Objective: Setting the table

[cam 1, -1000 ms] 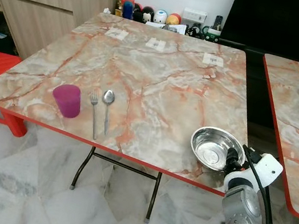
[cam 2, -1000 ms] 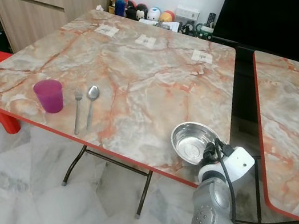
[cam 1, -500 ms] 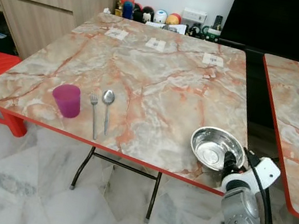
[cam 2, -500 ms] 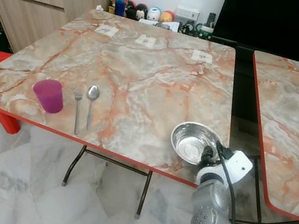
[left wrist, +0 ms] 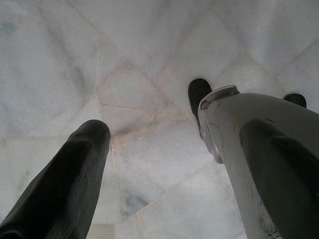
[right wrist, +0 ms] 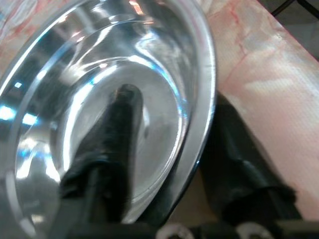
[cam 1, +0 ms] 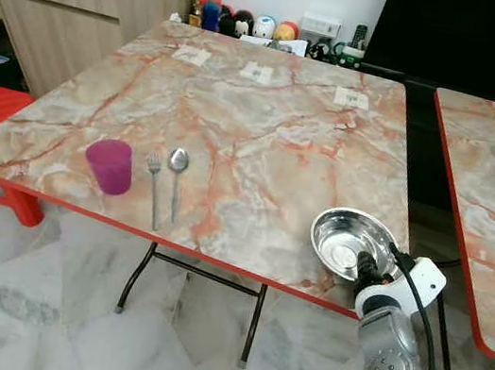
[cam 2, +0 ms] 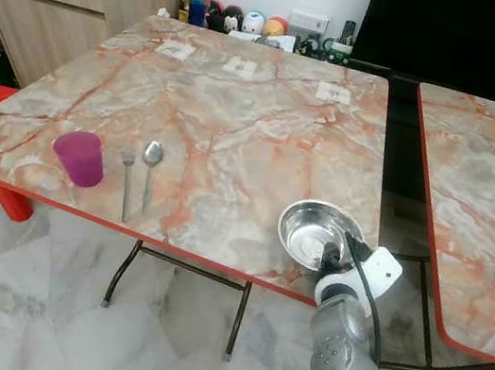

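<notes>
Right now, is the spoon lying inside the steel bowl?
No, the spoon lies flat on the table beside the fork, far to the left of the steel bowl.

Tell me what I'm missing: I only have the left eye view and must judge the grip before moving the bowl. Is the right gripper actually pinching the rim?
Observer: No. The right gripper has one finger inside the steel bowl, the other outside its rim.
Operator: And the left gripper?
Observer: The left gripper hangs open above the marble floor, holding nothing.
Operator: Is the bowl over the table?
Observer: Marble tabletop shows just beside the rim.
</notes>
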Motion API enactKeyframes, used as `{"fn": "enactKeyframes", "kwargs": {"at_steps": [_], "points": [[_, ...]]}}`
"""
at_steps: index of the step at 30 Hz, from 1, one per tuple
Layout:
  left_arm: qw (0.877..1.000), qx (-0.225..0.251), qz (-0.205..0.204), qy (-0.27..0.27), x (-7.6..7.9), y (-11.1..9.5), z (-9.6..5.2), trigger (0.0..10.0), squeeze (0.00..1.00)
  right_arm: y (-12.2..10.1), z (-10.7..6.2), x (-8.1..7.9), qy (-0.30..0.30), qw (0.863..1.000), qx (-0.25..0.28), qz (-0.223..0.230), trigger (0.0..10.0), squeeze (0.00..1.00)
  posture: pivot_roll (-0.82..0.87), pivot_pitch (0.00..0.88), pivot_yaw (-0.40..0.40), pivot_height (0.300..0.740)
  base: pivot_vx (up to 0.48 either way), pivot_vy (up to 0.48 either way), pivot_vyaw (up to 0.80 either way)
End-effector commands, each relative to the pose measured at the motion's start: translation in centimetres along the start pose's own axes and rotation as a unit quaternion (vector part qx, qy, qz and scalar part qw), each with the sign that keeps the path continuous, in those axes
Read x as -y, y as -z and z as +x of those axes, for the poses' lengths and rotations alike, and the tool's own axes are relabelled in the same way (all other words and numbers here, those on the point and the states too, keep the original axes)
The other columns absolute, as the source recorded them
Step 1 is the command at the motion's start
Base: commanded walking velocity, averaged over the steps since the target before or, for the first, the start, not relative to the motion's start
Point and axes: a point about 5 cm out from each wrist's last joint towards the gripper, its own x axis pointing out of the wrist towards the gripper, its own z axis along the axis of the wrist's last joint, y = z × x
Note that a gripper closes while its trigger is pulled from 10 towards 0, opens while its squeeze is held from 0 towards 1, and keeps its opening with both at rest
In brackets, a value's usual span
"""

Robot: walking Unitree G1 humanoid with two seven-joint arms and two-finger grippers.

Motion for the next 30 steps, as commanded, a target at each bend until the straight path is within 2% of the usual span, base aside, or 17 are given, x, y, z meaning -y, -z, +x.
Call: {"fn": "enactKeyframes", "kwargs": {"at_steps": [1, 15, 20, 24, 25, 30], "points": [[1.0, -0.013, 0.013, 0.002, -0.2, 0.7, -0.2, 10.0, 0.0, 0.3, 0.1, -0.2, -0.001, 1.0, -0.005, 0.001, 0.0, 0.0, -0.02, 0.097, 0.003, 0.74, 0.0, 0.0, 0.0], [1.0, -0.013, 0.015, 0.003, -0.2, 0.7, -0.1, 10.0, 0.0, 0.2, 0.1, -0.5, -0.005, 1.0, 0.006, 0.007, 0.0, 0.0, -0.02, 0.097, 0.003, 0.74, 0.0, 0.0, 0.0], [1.0, -0.013, 0.018, 0.004, -0.2, 0.7, -0.1, 10.0, 0.0, 0.2, 0.0, -0.6, -0.007, 1.0, 0.019, 0.022, 0.0, 0.0, -0.02, 0.099, 0.003, 0.74, 0.0, 0.0, 0.0], [1.0, -0.012, 0.019, 0.002, -0.2, 0.6, -0.1, 10.0, 0.0, -0.6, -0.3, -1.1, -0.028, 0.996, 0.062, 0.055, 0.0, 0.0, -0.02, 0.099, 0.003, 0.74, 0.0, 0.0, 0.0], [1.0, -0.011, 0.021, 0.001, -0.2, 0.6, -0.1, 10.0, 0.0, -1.3, -0.7, -1.4, -0.042, 0.992, 0.091, 0.075, 0.0, 0.0, -0.02, 0.098, 0.003, 0.74, 0.0, 0.0, 0.0], [1.0, -0.009, 0.027, -0.002, -0.2, 0.6, -0.1, 10.0, 0.0, -2.4, -1.5, -1.3, -0.063, 0.982, 0.139, 0.108, 0.0, 0.0, -0.02, 0.098, 0.002, 0.74, 0.0, 0.0, 0.0]]}}
